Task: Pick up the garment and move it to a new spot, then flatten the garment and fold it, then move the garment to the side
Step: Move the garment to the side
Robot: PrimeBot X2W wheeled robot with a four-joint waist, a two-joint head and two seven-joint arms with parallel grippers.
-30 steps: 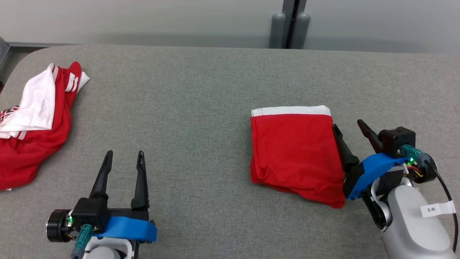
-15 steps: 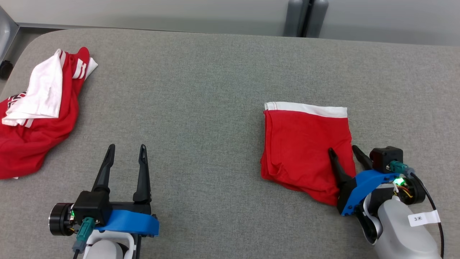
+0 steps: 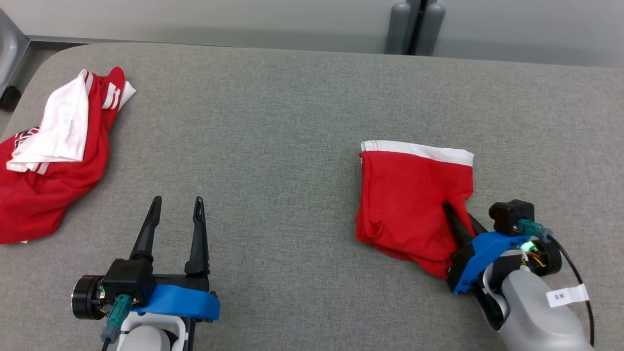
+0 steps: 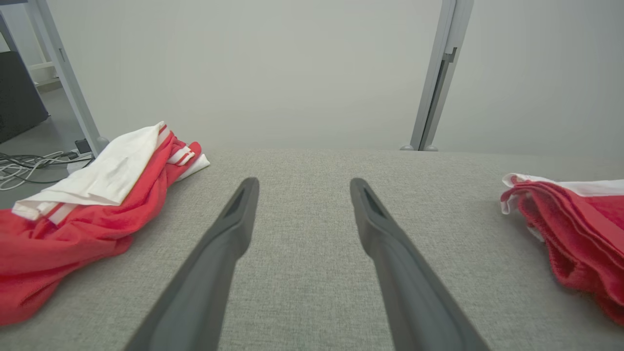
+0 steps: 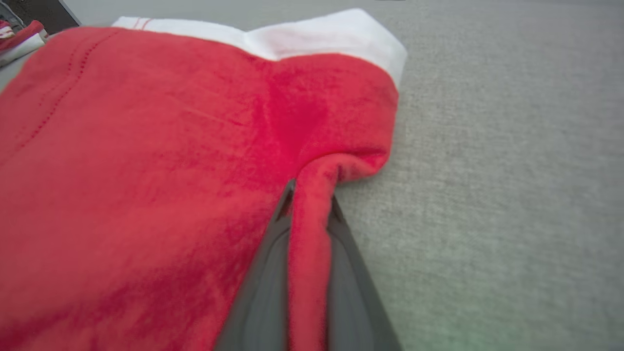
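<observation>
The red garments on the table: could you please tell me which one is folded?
The right-hand garment, squared with a white band, pinched by the right gripper; the left-hand garment lies crumpled in a heap.

The gripper (image 5: pixel 310 192) rises from 6 o'clock, its two dark fingers (image 5: pixel 265 292) pinched tight on a raised ridge at the edge of the garment (image 5: pixel 146 170). The red fabric spreads from 7 to 12 o'clock, with its white band (image 5: pixel 321 39) at 12 o'clock. Grey table (image 5: pixel 512 195) lies from 1 to 5 o'clock. A red and white scrap (image 5: pixel 19 36) shows at 10 o'clock.
</observation>
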